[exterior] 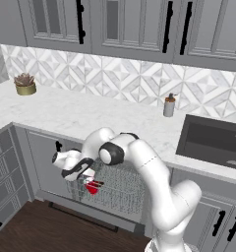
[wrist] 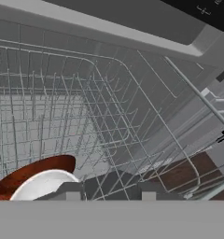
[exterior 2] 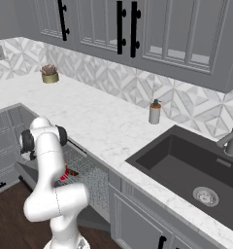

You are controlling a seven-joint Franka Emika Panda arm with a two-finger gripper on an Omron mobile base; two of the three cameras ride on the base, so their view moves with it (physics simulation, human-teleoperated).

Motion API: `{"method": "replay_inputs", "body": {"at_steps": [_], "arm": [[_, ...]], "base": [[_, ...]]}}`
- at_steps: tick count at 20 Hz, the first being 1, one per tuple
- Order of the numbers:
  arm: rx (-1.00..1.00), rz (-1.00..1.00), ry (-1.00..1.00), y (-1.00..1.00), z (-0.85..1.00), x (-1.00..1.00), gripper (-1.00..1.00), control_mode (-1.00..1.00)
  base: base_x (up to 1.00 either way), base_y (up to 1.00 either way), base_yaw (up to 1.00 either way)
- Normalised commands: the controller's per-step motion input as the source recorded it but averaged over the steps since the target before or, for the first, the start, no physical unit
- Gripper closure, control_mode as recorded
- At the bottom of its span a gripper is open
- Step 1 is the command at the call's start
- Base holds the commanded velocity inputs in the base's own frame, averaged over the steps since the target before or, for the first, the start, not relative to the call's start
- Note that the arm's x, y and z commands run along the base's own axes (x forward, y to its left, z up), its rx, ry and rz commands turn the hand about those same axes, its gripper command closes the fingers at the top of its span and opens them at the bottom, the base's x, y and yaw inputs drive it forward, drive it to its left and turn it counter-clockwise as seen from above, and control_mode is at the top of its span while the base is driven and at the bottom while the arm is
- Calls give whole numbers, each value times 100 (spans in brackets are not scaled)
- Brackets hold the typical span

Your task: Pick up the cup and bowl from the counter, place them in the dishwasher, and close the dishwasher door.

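The dishwasher point(exterior: 121, 194) stands open under the counter point(exterior: 80, 115), its door point(exterior: 79, 210) folded down and the grey wire rack point(wrist: 86, 107) pulled out. My arm reaches down into the rack point(exterior 2: 87, 177). The red cup point(exterior: 93, 187) lies in the rack just below my gripper point(exterior: 88, 178). In the hand view a red-brown curved wall, the bowl, with the white of the cup in front of it, sits left of the left fingertip point(wrist: 73, 192). My gripper point(wrist: 110, 192) is open with nothing between its fingers.
A grey soap dispenser point(exterior: 168, 106) stands on the counter beside the dark sink point(exterior: 213, 140). A small potted plant point(exterior: 25, 84) sits at the far left. Grey cabinets point(exterior: 4, 167) flank the dishwasher. Dark wood floor point(exterior: 36, 231) lies in front of the door.
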Motion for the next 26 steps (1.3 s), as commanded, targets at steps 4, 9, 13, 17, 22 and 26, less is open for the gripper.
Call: {"method": "replay_inputs", "body": {"at_steps": [4,9,13,17,22,26], "arm": [[0,0,0,0,4,1,-100,-100],[0,0,-1,0,30,-11,-100,-100],[14,4,0,0,76,-44,-100,-100],[15,7,0,12,90,-66,-100,-100],[15,22,0,6,99,-69,-100,-100],[20,27,0,0,100,-67,-100,-100]], "base": [[0,0,0],[0,0,0],[0,0,0],[0,0,0],[0,0,0],[0,0,0]]}}
